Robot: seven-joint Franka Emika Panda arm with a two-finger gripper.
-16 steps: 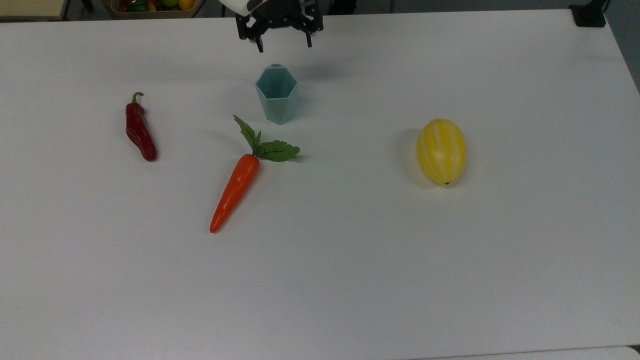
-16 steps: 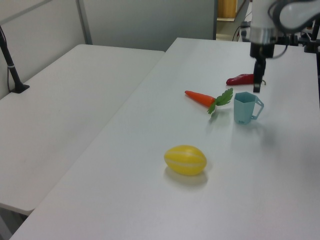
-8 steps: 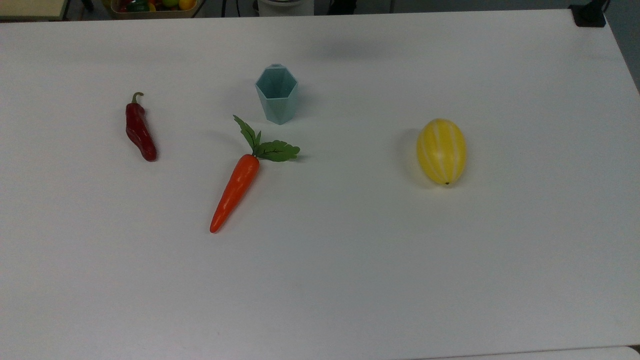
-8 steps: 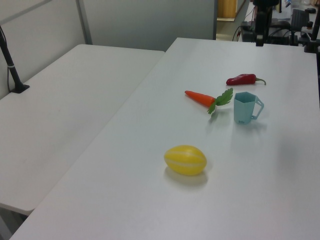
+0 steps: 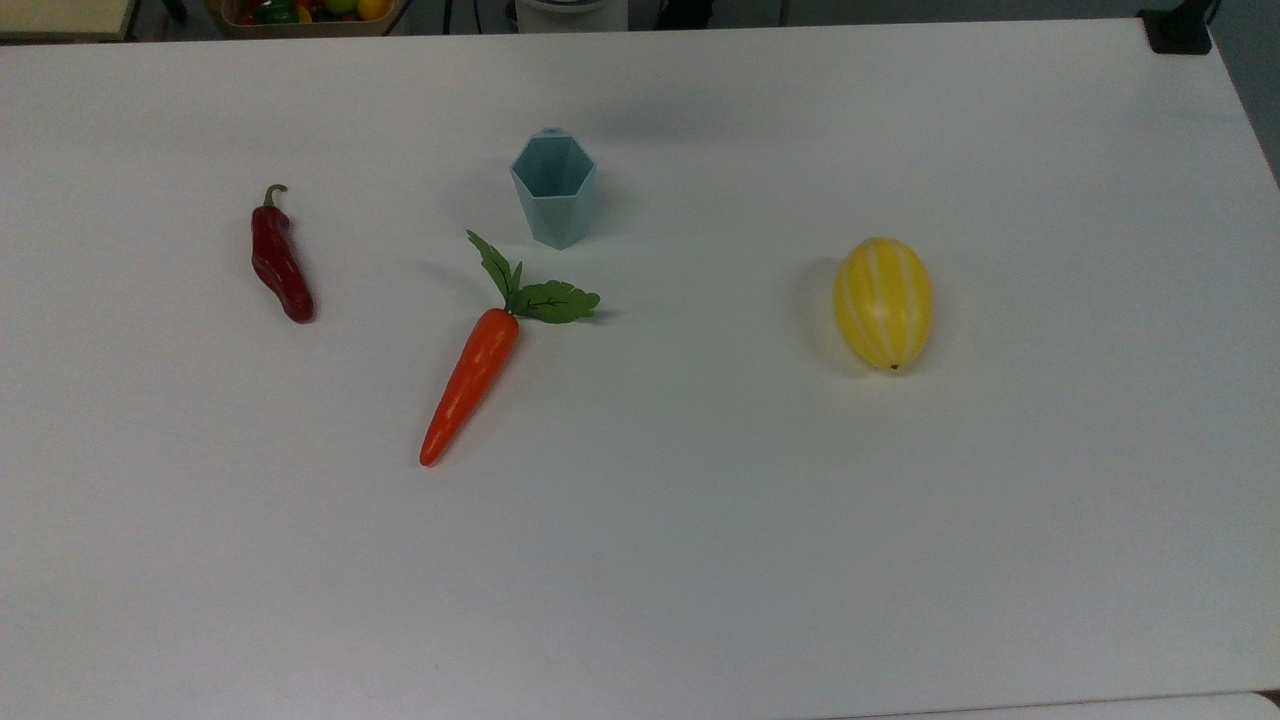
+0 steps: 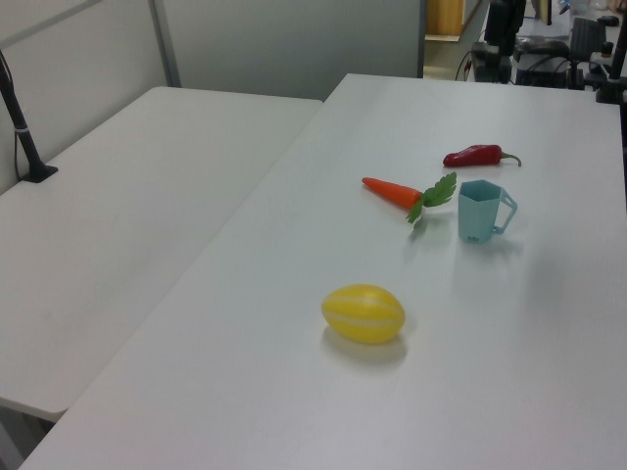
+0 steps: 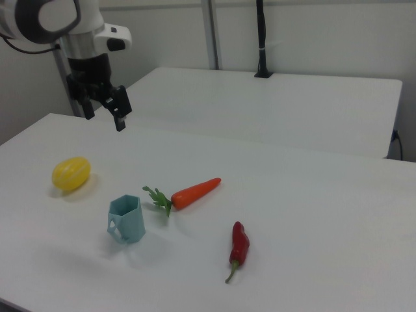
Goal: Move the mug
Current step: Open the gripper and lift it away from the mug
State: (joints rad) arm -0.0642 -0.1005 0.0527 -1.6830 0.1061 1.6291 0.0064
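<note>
Black two-finger gripper (image 7: 103,114) hangs at the right view's upper left, fingers apart, gripping nothing — pale teal faceted plastic mug (image 5: 554,190) upright, hollow, on white table (image 5: 700,520).

The Franka arm (image 7: 62,23) has smooth, rounded white shells, with a dark grey circular cap on the side of its big upper joint and a short white wrist block jutting to the right view's right, ending in a small dark face. Below the white wrist sits a black, angular gripper (image 7: 104,112) body built of boxy linkage parts. Two slim black fingers (image 7: 121,118) reach down from that body, with a plain gap between them, each narrowing toward its tip.
</note>
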